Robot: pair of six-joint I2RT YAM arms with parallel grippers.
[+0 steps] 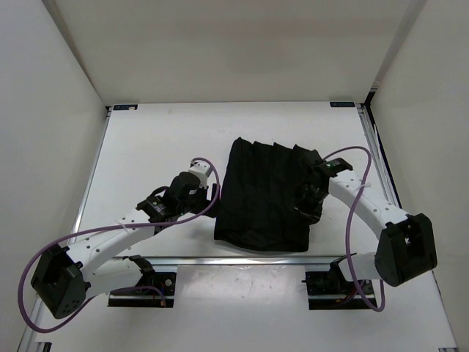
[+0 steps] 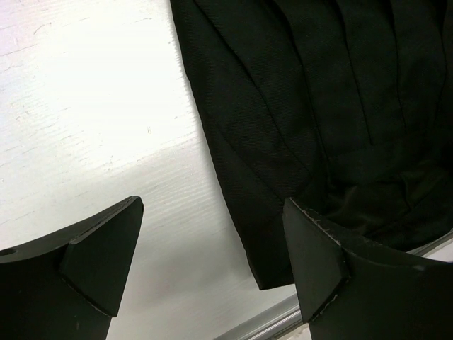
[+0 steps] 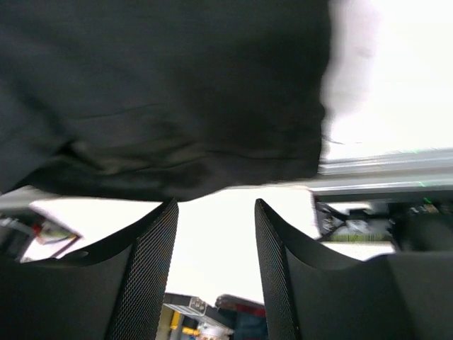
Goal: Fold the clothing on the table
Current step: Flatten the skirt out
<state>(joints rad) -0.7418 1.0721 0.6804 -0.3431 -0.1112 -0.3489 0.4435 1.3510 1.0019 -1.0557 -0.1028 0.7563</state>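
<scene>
Clothing: the clothing (image 1: 267, 194) lies on the table (image 1: 161, 139) as a rough dark square with lengthwise creases, between my two arms.
Right gripper: my right gripper (image 3: 216, 276) sits at the clothing's right edge, jaws partly apart with nothing between them and cloth just past the tips.
Left gripper: my left gripper (image 2: 212, 276) is low at the clothing's left edge, spread wide and empty. One finger is over the near-left corner, the other over bare table.
Why: I judge this straddle lets me pinch that corner.
Stage: partly folded, I think. The near edge looks uneven.
Risk: pinching only the top layer.
</scene>
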